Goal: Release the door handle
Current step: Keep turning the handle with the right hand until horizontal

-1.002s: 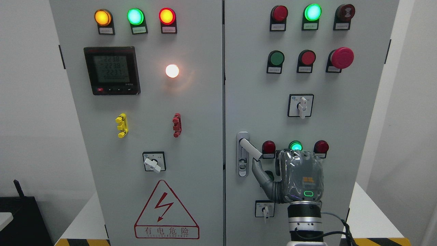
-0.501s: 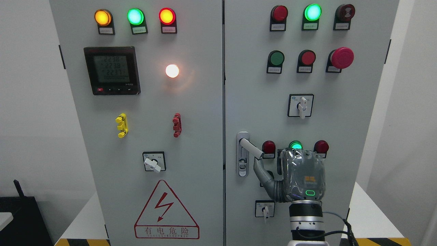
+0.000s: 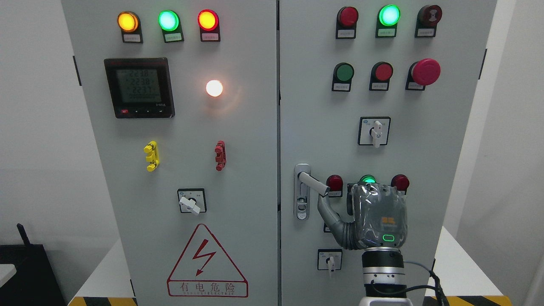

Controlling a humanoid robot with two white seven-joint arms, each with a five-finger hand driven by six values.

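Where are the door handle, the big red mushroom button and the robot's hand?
door handle (image 3: 313,183), head view, middle of its lever.
red mushroom button (image 3: 426,71), head view, centre of its cap.
right hand (image 3: 379,221), head view, back of the palm.

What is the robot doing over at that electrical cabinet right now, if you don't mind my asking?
The robot's right hand is in front of the right-hand door of the grey cabinet, just beside the door handle. The handle lever sticks out, angled down to the right. The hand's thumb reaches up to just under the lever's tip, and whether it touches is hard to tell; the other fingers are hidden behind the hand. It does not appear to grip the handle. The left hand is out of view.
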